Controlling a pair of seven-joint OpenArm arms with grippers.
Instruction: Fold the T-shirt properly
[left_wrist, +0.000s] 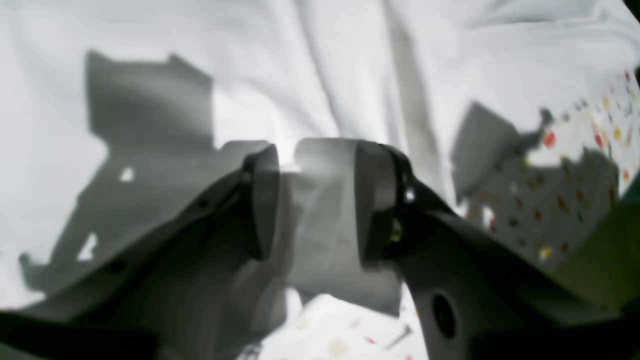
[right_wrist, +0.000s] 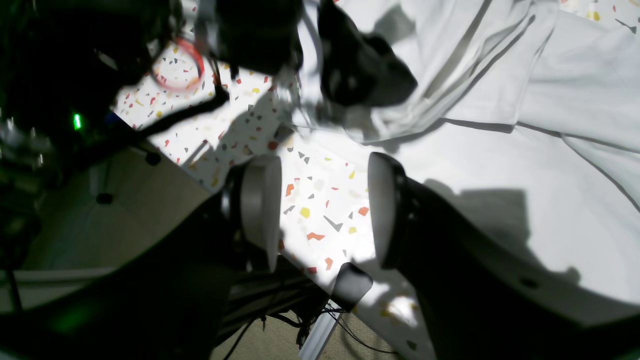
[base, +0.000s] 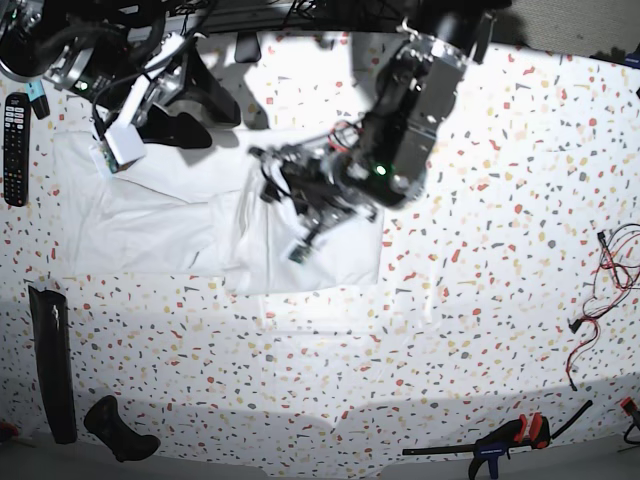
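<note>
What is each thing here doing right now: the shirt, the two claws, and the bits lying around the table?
T-shirt: spread on the table, partly folded, wrinkled.
Left gripper: part open, empty, above the T-shirt.
Right gripper: open, empty, over the table's edge beside the shirt.
Remote control: lying flat, untouched.
Clamp: lying at the table's near edge, untouched.

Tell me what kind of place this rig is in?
Probably a robotics lab or workshop: a speckled table with loose wires, a clamp at its edge, and a remote beside the T-shirt.
</note>
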